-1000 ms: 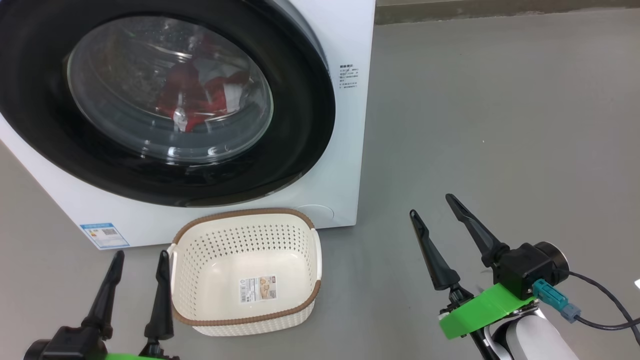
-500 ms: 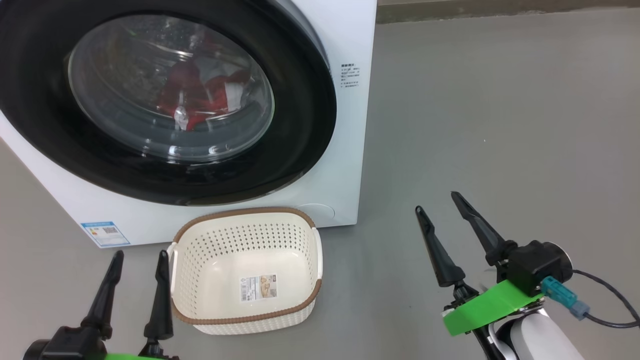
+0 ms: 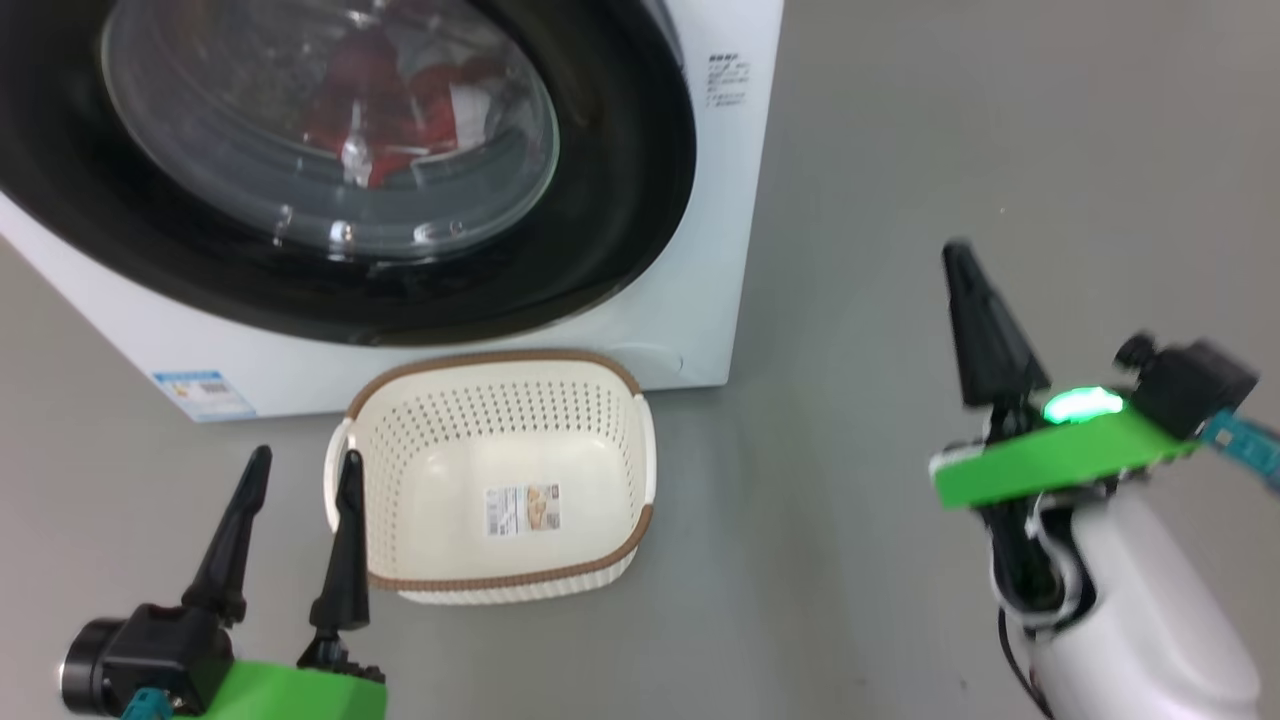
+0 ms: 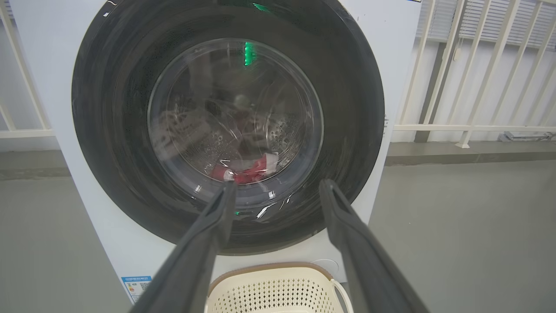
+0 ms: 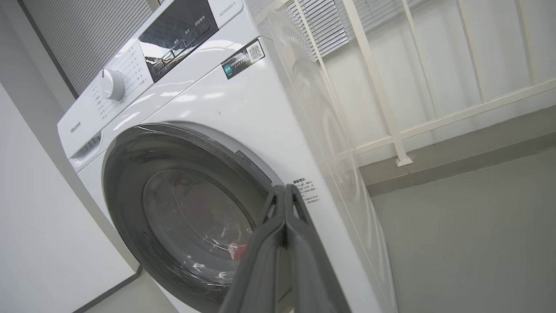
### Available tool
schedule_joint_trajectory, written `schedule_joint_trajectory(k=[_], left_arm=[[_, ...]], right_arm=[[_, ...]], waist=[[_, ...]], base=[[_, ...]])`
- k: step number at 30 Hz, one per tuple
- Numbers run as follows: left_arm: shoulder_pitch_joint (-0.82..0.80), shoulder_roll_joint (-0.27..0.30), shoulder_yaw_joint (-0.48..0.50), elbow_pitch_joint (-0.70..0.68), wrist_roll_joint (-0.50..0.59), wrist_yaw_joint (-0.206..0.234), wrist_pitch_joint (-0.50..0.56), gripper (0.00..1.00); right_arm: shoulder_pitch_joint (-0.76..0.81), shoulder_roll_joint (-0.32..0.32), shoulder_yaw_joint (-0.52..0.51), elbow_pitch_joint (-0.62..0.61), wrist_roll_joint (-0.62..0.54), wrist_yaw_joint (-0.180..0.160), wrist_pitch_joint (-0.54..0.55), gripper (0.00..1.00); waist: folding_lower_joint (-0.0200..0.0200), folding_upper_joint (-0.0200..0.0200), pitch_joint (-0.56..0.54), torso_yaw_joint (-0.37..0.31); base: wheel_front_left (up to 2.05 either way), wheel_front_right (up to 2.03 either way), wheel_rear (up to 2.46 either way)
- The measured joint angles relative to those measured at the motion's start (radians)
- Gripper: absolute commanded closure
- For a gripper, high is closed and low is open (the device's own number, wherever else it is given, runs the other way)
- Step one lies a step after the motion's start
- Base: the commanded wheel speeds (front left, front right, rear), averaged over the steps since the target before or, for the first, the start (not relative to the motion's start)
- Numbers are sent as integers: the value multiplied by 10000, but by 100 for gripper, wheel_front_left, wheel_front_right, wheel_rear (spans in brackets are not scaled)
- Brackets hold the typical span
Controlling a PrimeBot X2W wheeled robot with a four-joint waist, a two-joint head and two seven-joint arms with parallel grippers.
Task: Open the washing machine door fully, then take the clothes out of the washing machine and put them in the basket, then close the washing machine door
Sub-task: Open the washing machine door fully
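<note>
Left gripper point(image 3: 306, 460): spread wide, empty, just beside basket point(image 3: 500, 357).
Right gripper point(image 3: 962, 262): pinched together, empty, aloft; judged nearer the door's right edge.
Washing machine door point(image 3: 620, 200): closed; lay ahead-left of right gripper.
Clothes point(image 3: 400, 100): inside, behind glass.

Black tapered fingers point(image 3: 232, 540) on green plates point(image 3: 1050, 465), a white forearm point(image 3: 1150, 610), perhaps a teal plug point(image 3: 1235, 432).
</note>
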Motion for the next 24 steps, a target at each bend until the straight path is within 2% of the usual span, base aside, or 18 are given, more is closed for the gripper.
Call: schedule_joint_trajectory(k=[6,11,17,24], left_arm=[[-407,42,-199,10,-15,0,0,0],[-820,44,-322,-8,-100,0,0,0],[-1294,36,-472,-17,-201,0,-17,0],[-1768,23,-614,-12,-462,0,-46,0]], right_arm=[[-1485,-29,-69,732,1875,0,-2,100],[-2746,-46,163,1304,2765,0,-2,100],[-4220,-107,635,2391,4715,0,8,100],[-5845,-669,968,3473,6579,0,1206,100]], waist=[[0,0,580,238],[0,0,1078,454],[0,0,1726,725],[0,0,2398,1071]], base=[[0,0,0],[0,0,0],[0,0,0],[0,0,0]])
